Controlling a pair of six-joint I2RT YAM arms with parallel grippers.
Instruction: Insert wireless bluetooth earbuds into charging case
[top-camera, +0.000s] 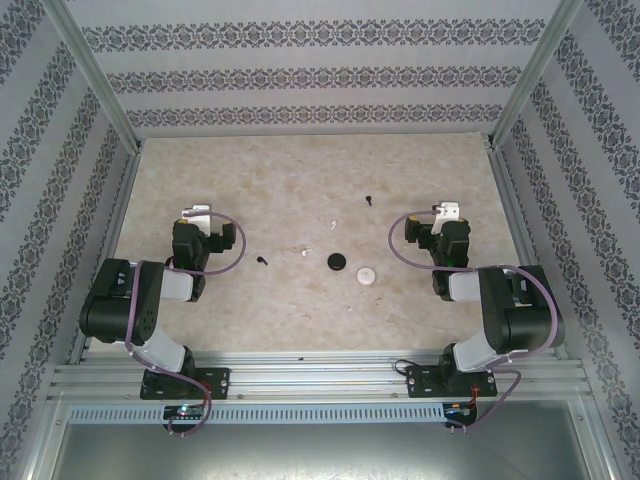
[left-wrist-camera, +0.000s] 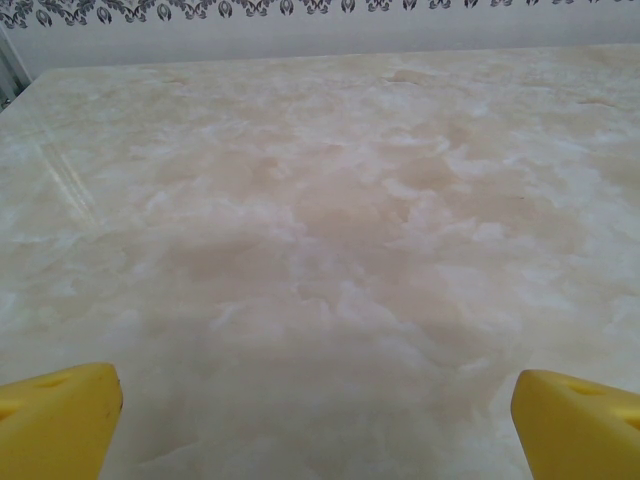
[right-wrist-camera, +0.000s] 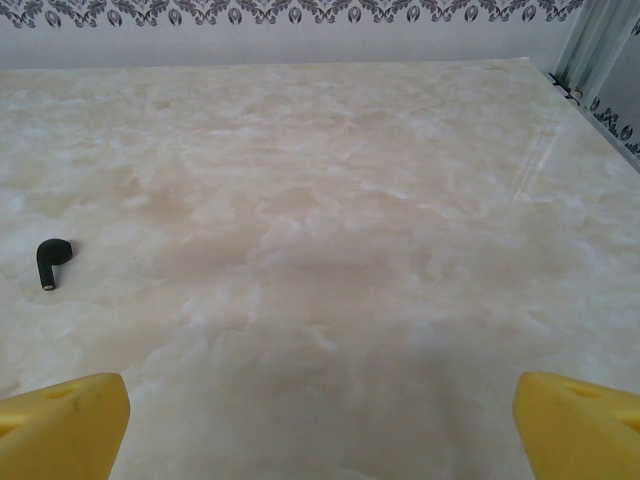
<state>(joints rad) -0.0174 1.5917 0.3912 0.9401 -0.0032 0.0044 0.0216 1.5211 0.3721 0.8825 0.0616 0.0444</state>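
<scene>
The left gripper (left-wrist-camera: 320, 430) and right gripper (right-wrist-camera: 320, 430) both have yellow jaws spread wide, holding nothing, above a beige marbled tabletop (top-camera: 300, 170). A tiny black stemmed earbud (right-wrist-camera: 52, 262) lies ahead and left of the right jaws. Between the grippers, apart from both, lie another black earbud (top-camera: 262, 260), two white earbuds (top-camera: 333, 225), a round black case (top-camera: 336, 262) and a round white case (top-camera: 367, 275).

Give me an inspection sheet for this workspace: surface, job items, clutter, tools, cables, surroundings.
Surface: marbled beige table.
Job's things: near black earbud, far black earbud, near white earbud, far white earbud, black case, white case; earbuds lying loose outside the cases.
Clutter: nothing seen.
Tools: left tool and right tool open, holding nothing.
Cables: purple cables loop at both wrists.
Surroundings: patterned walls, metal frame.
</scene>
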